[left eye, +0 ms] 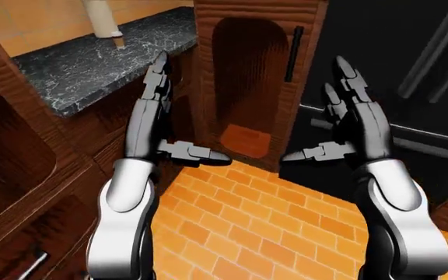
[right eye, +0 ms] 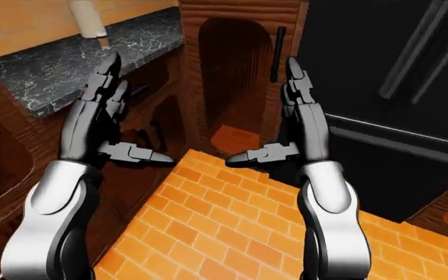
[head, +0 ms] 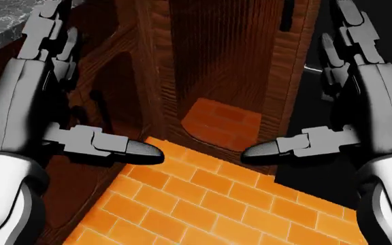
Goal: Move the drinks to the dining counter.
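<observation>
Fingers [left eye: 159, 79] of your left hand [left eye: 148, 125] point straight up, spread apart and holding nothing; fingers [left eye: 344, 87] of your right hand [left eye: 358, 125] do the same, thumbs aimed inward at each other. No drinks show in any view, so nothing of the task lies near either hand. Below you spreads an orange brick floor [left eye: 239, 227]. At the right stands a large black appliance [left eye: 411, 76]. Between your hands rises a dark wood cabinet [left eye: 247, 70] with an arched recess. At the upper left of the left-eye view runs a speckled grey stone table [left eye: 76, 64], carrying a pale cylinder [left eye: 103, 20] at its top edge.
</observation>
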`<state>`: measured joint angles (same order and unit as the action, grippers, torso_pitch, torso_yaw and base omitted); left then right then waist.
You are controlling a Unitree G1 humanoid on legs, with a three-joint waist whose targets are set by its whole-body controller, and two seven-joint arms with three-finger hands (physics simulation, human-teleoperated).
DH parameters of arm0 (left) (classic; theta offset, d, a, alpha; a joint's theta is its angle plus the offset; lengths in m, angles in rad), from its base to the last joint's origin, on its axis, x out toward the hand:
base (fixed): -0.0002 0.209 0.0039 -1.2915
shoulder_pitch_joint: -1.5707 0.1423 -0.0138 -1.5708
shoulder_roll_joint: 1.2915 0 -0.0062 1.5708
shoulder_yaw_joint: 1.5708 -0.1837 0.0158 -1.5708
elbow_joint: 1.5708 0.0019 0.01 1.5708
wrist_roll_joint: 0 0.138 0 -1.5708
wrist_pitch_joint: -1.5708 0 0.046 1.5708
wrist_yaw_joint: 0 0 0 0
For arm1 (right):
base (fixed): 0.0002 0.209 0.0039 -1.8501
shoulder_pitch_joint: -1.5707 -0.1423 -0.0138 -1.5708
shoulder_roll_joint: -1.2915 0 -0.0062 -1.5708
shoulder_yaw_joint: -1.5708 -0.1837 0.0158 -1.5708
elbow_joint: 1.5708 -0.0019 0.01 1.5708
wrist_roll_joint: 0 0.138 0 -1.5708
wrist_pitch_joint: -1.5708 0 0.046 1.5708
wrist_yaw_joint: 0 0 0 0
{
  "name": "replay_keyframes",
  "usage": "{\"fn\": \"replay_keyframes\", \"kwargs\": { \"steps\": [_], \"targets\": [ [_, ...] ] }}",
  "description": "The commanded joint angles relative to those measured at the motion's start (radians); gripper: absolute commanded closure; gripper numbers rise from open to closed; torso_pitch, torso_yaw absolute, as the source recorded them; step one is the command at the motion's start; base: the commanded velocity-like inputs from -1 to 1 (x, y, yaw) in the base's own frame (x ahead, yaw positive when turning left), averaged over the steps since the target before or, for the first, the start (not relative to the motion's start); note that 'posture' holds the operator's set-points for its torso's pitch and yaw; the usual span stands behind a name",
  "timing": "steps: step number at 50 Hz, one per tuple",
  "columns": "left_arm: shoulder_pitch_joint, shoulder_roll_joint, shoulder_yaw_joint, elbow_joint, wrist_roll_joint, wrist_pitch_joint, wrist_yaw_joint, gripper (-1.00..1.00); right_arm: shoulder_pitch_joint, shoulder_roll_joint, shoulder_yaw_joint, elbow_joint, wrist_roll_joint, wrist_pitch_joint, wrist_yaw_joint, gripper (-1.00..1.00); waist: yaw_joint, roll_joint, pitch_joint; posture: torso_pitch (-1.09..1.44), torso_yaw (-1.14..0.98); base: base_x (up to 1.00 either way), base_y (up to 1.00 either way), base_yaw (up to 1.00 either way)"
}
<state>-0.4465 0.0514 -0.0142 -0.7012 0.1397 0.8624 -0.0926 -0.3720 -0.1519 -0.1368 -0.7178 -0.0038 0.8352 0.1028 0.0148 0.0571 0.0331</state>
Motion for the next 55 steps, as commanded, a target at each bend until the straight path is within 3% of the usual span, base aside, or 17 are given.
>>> {"fn": "replay_keyframes", "kwargs": {
  "steps": [1, 2, 3, 7, 12, 14, 23, 27, 29, 34, 40, 42, 43, 44, 47, 52, 55],
  "targets": [
    [-0.017, 0.005, 0.01, -0.018, 0.01, -0.022, 0.006, -1.0, -0.018, 0.0, 0.005, -0.02, 0.005, -0.035, 0.001, -1.0, 0.006, 0.016, -0.023, 0.0, 0.0, -0.05, 0.0, 1.0],
    [-0.02, 0.005, 0.011, -0.017, 0.01, -0.021, 0.005, -1.0, -0.02, -0.001, 0.005, -0.02, 0.005, -0.034, 0.0, -1.0, 0.014, 0.051, -0.051, 0.0, 0.0, -0.06, 0.0, 1.0],
    [-0.022, 0.005, 0.01, -0.02, 0.011, -0.016, 0.005, -1.0, -0.021, -0.002, 0.005, -0.022, 0.005, -0.032, 0.001, -1.0, 0.019, 0.018, -0.023, 0.0, 0.0, -0.06, 0.0, 1.0],
    [-0.023, 0.004, 0.009, -0.019, 0.014, -0.016, 0.004, -1.0, -0.023, -0.004, 0.006, -0.023, 0.005, -0.031, 0.001, -1.0, 0.036, -0.035, -0.034, 0.0, 0.0, -0.06, 0.0, 1.0],
    [-0.029, 0.002, 0.01, -0.011, 0.015, -0.02, 0.003, -1.0, -0.021, -0.003, 0.012, -0.017, 0.001, -0.038, 0.004, -1.0, 0.018, -0.106, 0.0, 0.0, 0.0, -0.06, 0.0, 1.0],
    [-0.033, 0.002, 0.011, -0.011, 0.015, -0.017, 0.002, -1.0, -0.025, -0.004, 0.012, -0.023, -0.001, -0.03, 0.005, -1.0, 0.006, -0.172, -0.018, 0.0, 0.0, -0.06, 0.0, 1.0],
    [-0.031, 0.0, 0.01, -0.013, 0.018, -0.018, 0.002, -1.0, -0.016, -0.001, 0.018, -0.029, -0.007, -0.036, 0.013, -1.0, 0.007, -0.088, -0.01, 0.0, 0.0, -0.06, 0.0, 1.0],
    [-0.024, 0.0, 0.01, -0.008, 0.018, -0.027, 0.003, -1.0, -0.01, 0.004, 0.022, -0.015, -0.011, -0.054, 0.017, -1.0, 0.001, -0.026, -0.008, 0.0, 0.0, -0.06, 0.0, 1.0],
    [-0.021, 0.0, 0.012, -0.011, 0.017, -0.027, 0.002, -1.0, -0.01, 0.006, 0.023, -0.018, -0.013, -0.052, 0.018, -1.0, 0.008, 0.041, -0.032, 0.0, 0.0, -0.06, 0.0, 1.0],
    [-0.013, 0.0, 0.014, 0.0, 0.014, -0.044, 0.004, -1.0, -0.008, 0.01, 0.026, -0.011, -0.017, -0.061, 0.02, -1.0, 0.037, -0.03, -0.034, 0.0, 0.0, -0.06, 0.0, 1.0],
    [-0.008, 0.0, 0.014, 0.007, 0.012, -0.054, 0.005, -1.0, -0.006, 0.012, 0.026, -0.006, -0.019, -0.067, 0.022, -1.0, 0.018, -0.096, 0.001, 0.0, 0.0, -0.06, 0.0, 1.0],
    [-0.007, 0.0, 0.012, 0.005, 0.013, -0.053, 0.006, -1.0, -0.005, 0.012, 0.026, -0.007, -0.019, -0.068, 0.023, -1.0, 0.013, -0.139, -0.005, 0.0, 0.0, -0.06, 0.0, 1.0],
    [-0.004, 0.0, 0.011, 0.006, 0.014, -0.056, 0.006, -1.0, -0.005, 0.012, 0.026, -0.007, -0.019, -0.068, 0.023, -1.0, 0.001, -0.182, -0.023, 0.0, 0.0, -0.06, 0.0, 1.0],
    [-0.003, -0.001, 0.01, 0.007, 0.014, -0.058, 0.006, -1.0, -0.005, 0.012, 0.027, -0.007, -0.02, -0.068, 0.023, -1.0, 0.001, -0.139, -0.007, 0.0, 0.0, -0.06, 0.0, 1.0],
    [-0.007, 0.001, 0.013, 0.01, 0.015, -0.057, 0.005, -1.0, -0.005, 0.012, 0.026, -0.001, -0.021, -0.074, 0.025, -1.0, 0.012, -0.143, -0.018, 0.0, 0.0, -0.06, 0.0, 1.0],
    [-0.011, -0.001, 0.009, 0.004, 0.018, -0.049, 0.004, -1.0, -0.003, 0.01, 0.035, -0.026, -0.026, -0.053, 0.048, -1.0, -0.013, -0.093, -0.004, 0.0, 0.0, -0.03, 0.0, 0.53],
    [-0.015, 0.0, 0.01, 0.001, 0.019, -0.043, 0.003, -1.0, -0.007, 0.011, 0.033, -0.027, -0.031, -0.053, 0.05, -1.0, -0.034, -0.032, -0.009, 0.0, 0.0, 0.0, 0.0, 0.0]
  ]
}}
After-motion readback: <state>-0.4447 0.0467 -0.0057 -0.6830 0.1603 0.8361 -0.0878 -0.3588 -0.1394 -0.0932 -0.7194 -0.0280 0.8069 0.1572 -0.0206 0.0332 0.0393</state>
